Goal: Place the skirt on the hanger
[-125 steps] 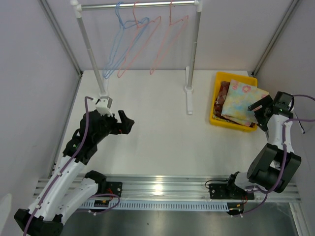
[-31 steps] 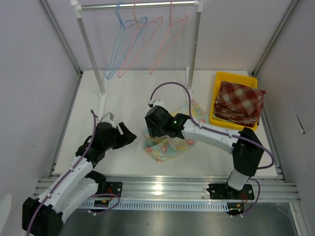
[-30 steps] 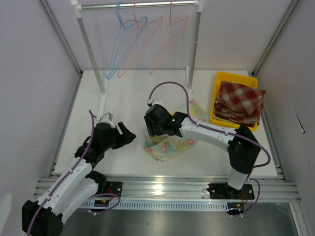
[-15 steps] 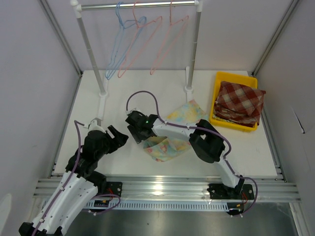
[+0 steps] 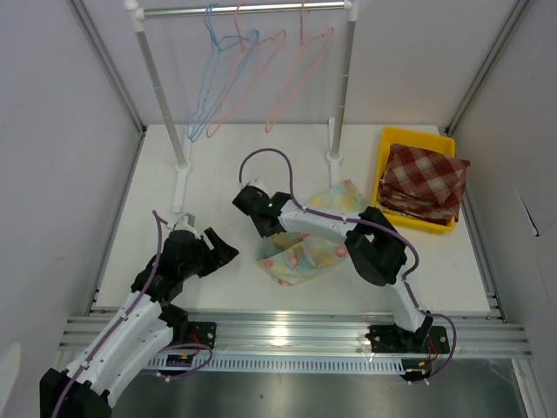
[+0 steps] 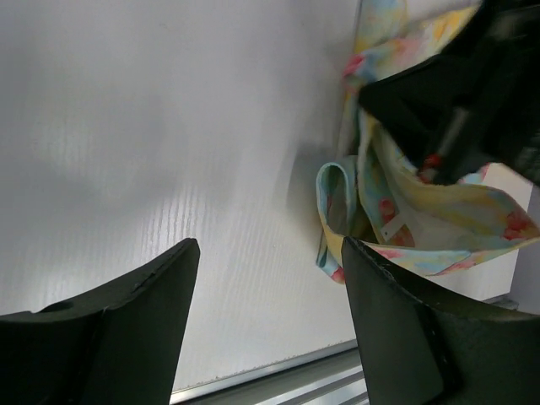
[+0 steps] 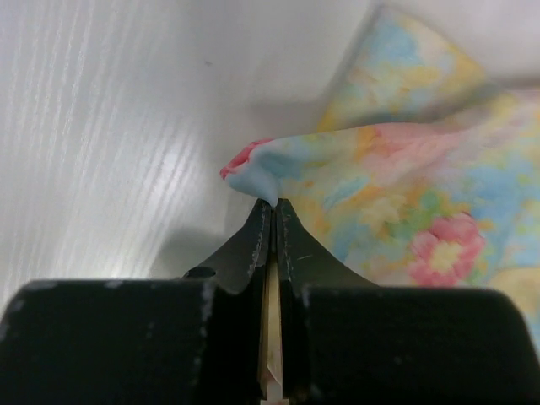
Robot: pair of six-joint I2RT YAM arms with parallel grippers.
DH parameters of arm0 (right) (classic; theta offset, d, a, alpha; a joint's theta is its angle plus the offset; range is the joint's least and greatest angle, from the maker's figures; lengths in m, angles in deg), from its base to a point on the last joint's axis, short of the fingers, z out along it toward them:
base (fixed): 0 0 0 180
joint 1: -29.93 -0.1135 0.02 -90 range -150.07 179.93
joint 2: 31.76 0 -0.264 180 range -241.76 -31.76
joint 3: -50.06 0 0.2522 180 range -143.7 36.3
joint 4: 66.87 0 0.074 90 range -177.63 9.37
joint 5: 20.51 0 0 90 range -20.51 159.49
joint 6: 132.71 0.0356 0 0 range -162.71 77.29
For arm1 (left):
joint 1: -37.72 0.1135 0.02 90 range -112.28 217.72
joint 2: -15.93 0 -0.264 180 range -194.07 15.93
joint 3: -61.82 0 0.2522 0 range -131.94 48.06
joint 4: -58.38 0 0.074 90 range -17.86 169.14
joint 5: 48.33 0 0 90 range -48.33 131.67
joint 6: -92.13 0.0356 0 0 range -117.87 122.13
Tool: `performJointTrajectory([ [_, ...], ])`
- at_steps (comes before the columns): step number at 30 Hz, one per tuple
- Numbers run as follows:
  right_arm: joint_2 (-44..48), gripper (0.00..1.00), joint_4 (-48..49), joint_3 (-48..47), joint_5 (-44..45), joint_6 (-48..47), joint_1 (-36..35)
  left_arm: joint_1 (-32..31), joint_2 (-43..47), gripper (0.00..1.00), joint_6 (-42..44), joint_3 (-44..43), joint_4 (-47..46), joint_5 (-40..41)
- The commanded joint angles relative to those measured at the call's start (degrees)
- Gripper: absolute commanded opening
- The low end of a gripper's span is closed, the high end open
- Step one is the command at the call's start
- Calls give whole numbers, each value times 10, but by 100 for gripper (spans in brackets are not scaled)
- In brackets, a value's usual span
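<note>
Near edge: the left gripper is hovering low over the white, faintly grained worktop. Its jaws are standing wide apart and gripping nothing. In the left wrist view its matte black fingers are framing bare worktop.

Just to its right the skirt is lying in a crumpled heap near the middle of the worktop. It is thin, limp cloth printed with pink flowers on pale yellow and blue. A banded edge is curling open at the heap's left end, and a small white label is showing inside.

The right gripper is sitting at the skirt's far-left edge. Its narrow black jaws are pressed fully together, pinching a small raised fold of cloth at their tips. The fabric is tenting up toward that pinch.

Farther right, a glossy yellow bin is holding a folded red-and-cream checked cloth.

Far end: one blue wire hanger and two pink hangers are hanging from a metal bar on white uprights.
</note>
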Motion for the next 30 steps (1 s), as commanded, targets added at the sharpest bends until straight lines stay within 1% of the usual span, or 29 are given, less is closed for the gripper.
performJointTrajectory([
  [1,106,0,-18,2,49,28,1,-11,-30,75,1,4,-79,-49],
  [2,136,0,-20,6,52,32,1,-14,-37,77,3,3,-94,-51],
  [7,211,0,-49,25,77,61,0,-41,-81,83,10,-16,-136,-69],
  [11,270,0,-59,70,94,91,0,-71,-122,86,15,-38,-158,-58],
  [16,368,0,-80,131,112,136,-6,-91,-173,86,5,-51,-189,-39],
  [19,437,0,-95,189,132,182,-15,-91,-199,84,5,-52,-198,-33],
  [20,454,0,-101,224,134,197,-19,-92,-204,84,6,-51,-199,-33],
  [22,508,0,-103,260,136,230,-24,-94,-215,81,11,-51,-203,-35],
  [23,526,0,-105,292,138,242,-24,-97,-225,80,13,-54,-204,-36],
  [25,564,0,-110,319,139,264,-23,-102,-234,80,14,-50,-213,-34],
  [30,610,0,-129,367,145,302,-27,-130,-272,78,13,-64,-226,-33],
])
